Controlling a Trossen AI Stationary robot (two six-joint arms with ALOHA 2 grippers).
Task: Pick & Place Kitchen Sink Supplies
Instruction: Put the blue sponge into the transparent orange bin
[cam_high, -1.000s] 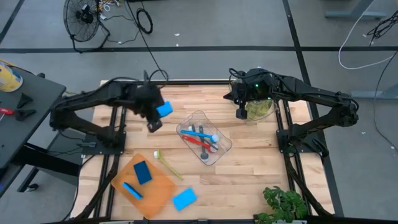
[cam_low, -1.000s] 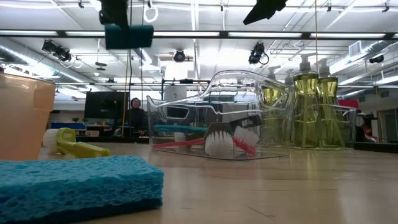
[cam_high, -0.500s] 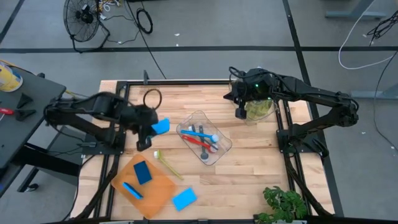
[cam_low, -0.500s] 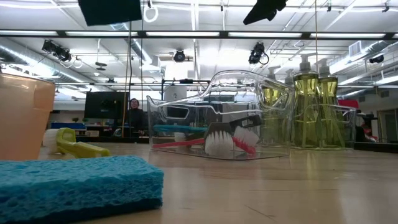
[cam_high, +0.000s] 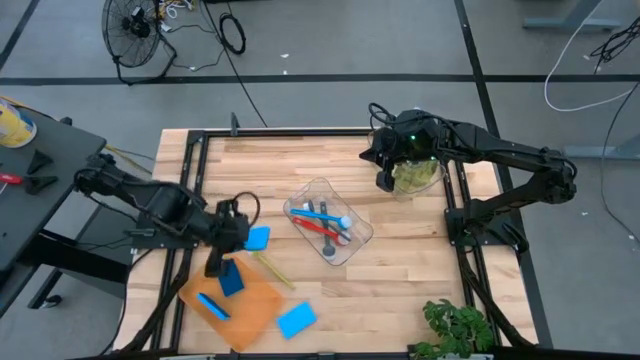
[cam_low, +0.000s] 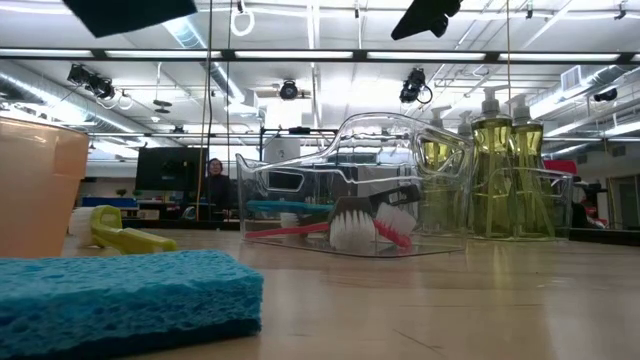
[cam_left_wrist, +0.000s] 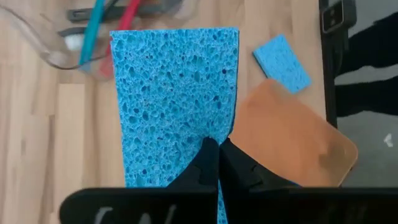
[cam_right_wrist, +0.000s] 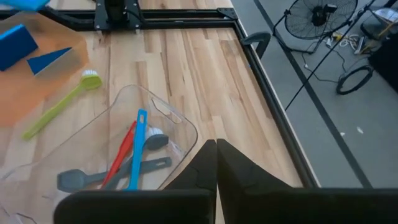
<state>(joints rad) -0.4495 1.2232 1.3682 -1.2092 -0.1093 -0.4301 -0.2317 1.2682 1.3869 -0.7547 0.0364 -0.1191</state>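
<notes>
We see the left tool (cam_high: 232, 243) pinched shut on the edge of a blue sponge (cam_high: 257, 238), carrying it above the desk (cam_high: 400, 280) toward the orange tray (cam_high: 255, 310) at about 7 o'clock. The thin-edge grip, seen in the left wrist view, leaves the broad porous face of the sponge (cam_left_wrist: 174, 106) hanging free of the fingers (cam_left_wrist: 208, 162); we judge that this lets it drop flat onto the tray when released. The sponge is a flat bright-blue rectangle with an open, pitted texture.

The tray already carries a darker blue sponge (cam_high: 229, 276) and a further blue piece (cam_high: 211, 305), which suggests it serves as the collecting place for sponges. A second loose sponge (cam_high: 297, 319) lies on the desk just beside the tray's 4 o'clock edge, not yet sorted. A yellow-green brush (cam_high: 268, 264) lies on the wood between the tray and the clear tub (cam_high: 360, 235).

That tub, near the desk's centre, holds the blue, red and grey brushes (cam_high: 325, 222), grouped by kind. At about 1 o'clock the right tool (cam_high: 385, 182) hangs shut and empty beside another clear tub with the soap bottles (cam_high: 418, 172); in the low view these bottles (cam_low: 492, 170) stand upright, yellow-green with pale pump caps. We judge that this arm waits there so as to keep clear of the left arm's path.
</notes>
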